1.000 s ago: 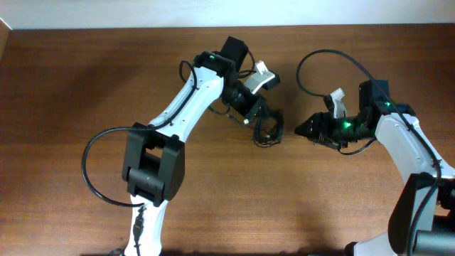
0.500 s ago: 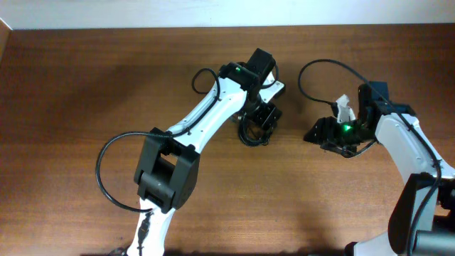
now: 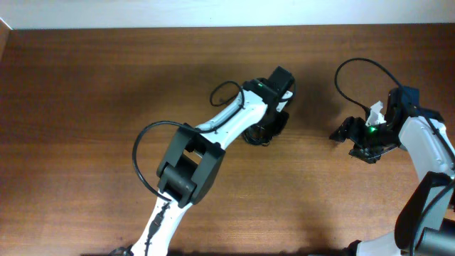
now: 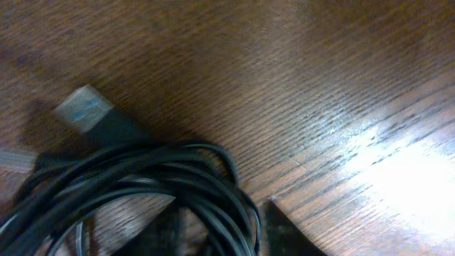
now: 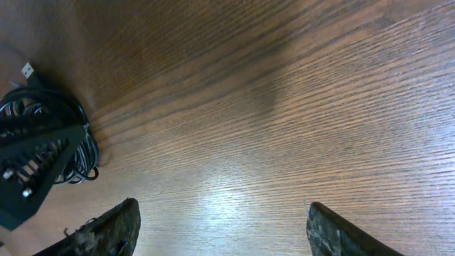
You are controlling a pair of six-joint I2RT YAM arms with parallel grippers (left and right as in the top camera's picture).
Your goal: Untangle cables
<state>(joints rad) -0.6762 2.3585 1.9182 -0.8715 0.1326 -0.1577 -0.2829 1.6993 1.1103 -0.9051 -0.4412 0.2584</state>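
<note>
The cables (image 3: 257,136) lie as one coiled black bundle at mid-table. In the left wrist view the cables (image 4: 142,185) fill the lower left, with a silver-tipped plug (image 4: 85,110) pointing up-left. My left gripper (image 3: 268,126) sits over the bundle, and the left gripper (image 4: 226,238) is closing on several strands that run between its dark fingers. My right gripper (image 3: 343,136) stands open to the right, apart from the bundle. In the right wrist view the right gripper (image 5: 224,231) holds nothing, and the cables (image 5: 43,117) lie at far left beside the left arm's finger.
Thick black arm cables loop beside the left arm (image 3: 146,163) and above the right arm (image 3: 355,71). The table's far edge meets a white wall (image 3: 227,14) at the top. Bare wood (image 3: 306,135) separates the two grippers.
My right gripper has pulled back to the right, away from the bundle, with its jaws wider. The left arm has swung further right over the bundle, which shifted slightly left.
</note>
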